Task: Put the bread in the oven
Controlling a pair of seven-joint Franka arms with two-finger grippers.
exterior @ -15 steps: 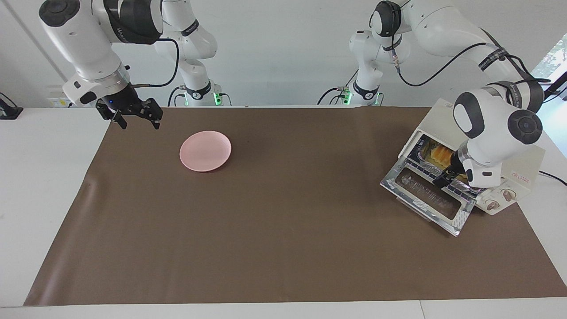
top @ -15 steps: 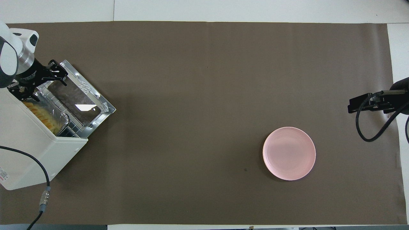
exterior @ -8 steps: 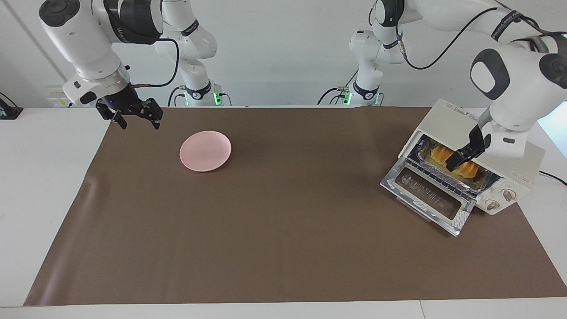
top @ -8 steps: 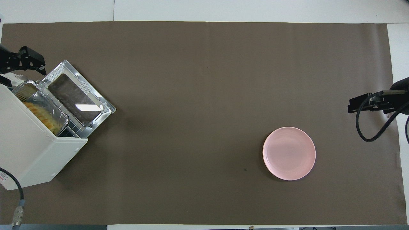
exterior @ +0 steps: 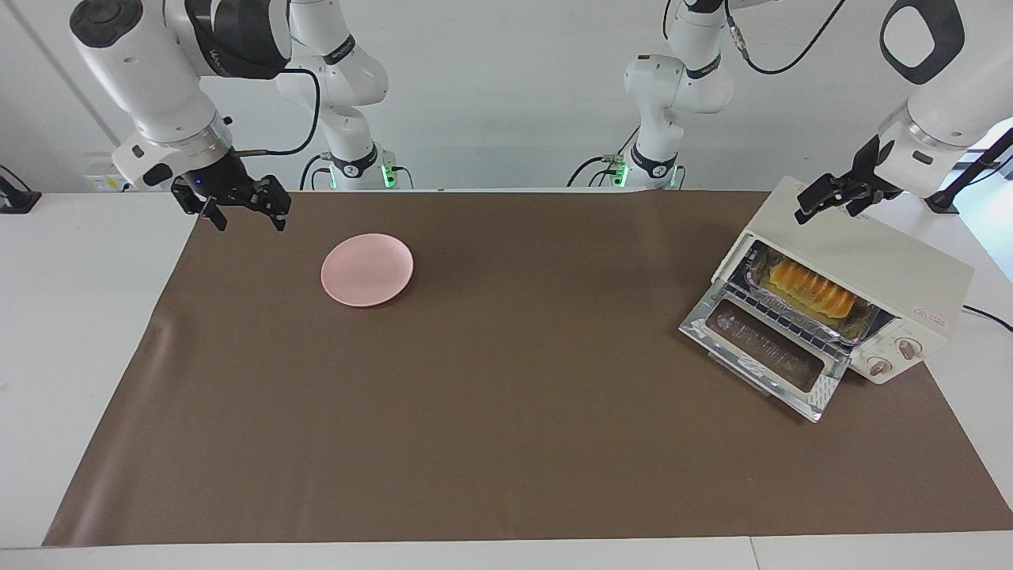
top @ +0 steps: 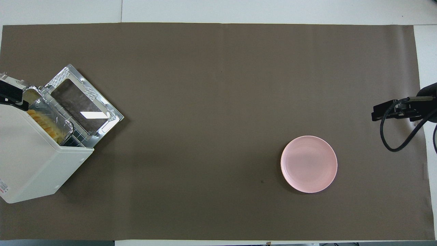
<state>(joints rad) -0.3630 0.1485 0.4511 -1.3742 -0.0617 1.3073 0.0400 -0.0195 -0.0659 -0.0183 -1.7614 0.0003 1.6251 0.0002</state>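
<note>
The cream-white oven (exterior: 870,257) stands at the left arm's end of the table, its glass door (exterior: 768,356) dropped open. The ridged yellow-orange bread (exterior: 811,289) lies inside it in a foil tray (top: 65,128) on the wire rack. From overhead, the bread (top: 42,123) shows just inside the oven (top: 34,160) mouth. My left gripper (exterior: 825,207) hangs open and empty in the air over the oven's top; only part of the left gripper (top: 8,95) shows at the overhead view's edge. My right gripper (exterior: 249,218) waits open and empty over the mat's edge at the right arm's end.
A round pink plate (exterior: 366,269) with nothing on it sits on the brown mat (exterior: 506,412) toward the right arm's end, near the right gripper (top: 396,110). The oven's two knobs (exterior: 894,356) face away from the robots. A cable runs off the oven's side.
My left gripper has pulled out of the oven's mouth and risen above the oven's top, leaving the bread in the tray inside. The right arm has not moved.
</note>
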